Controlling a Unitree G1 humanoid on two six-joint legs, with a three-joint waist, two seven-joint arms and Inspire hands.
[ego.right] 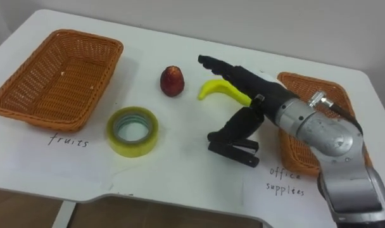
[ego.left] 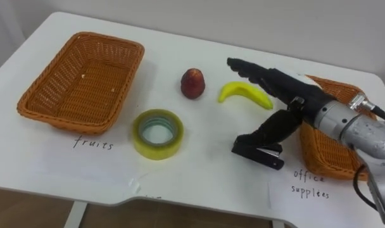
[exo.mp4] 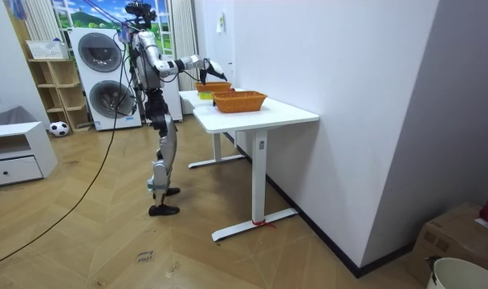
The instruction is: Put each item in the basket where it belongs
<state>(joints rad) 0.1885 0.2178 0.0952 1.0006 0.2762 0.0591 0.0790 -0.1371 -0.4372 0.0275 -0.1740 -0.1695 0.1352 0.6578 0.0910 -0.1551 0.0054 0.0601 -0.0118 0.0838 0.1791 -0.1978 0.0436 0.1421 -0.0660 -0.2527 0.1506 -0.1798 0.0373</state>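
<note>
Nothing is sorted yet: peach point(ego.left: 193, 83), banana point(ego.left: 243, 94), tape point(ego.left: 157, 133) and stapler point(ego.left: 259, 152) lie on the worktop point(ego.left: 199, 174); the right hand point(ego.left: 268, 79) hovers, spread open.

White table point(ego.left: 205, 180) in shot, and it carried six things. At its left end sat a wicker basket point(ego.left: 66, 121), nothing inside, with a handwritten label point(ego.left: 93, 144) just in front of it. A roll of yellow tape point(ego.left: 156, 151) lay flat near the front edge, just right of that basket. Behind the tape, a red fruit point(ego.left: 193, 83) stood mid-table, and a banana point(ego.left: 243, 93) lay just to its right, the two apart. A black stapler point(ego.left: 259, 152) rested in front of the banana. At the right end sat a second wicker basket point(ego.left: 328, 166), with its own label point(ego.left: 309, 183) before it.
</note>
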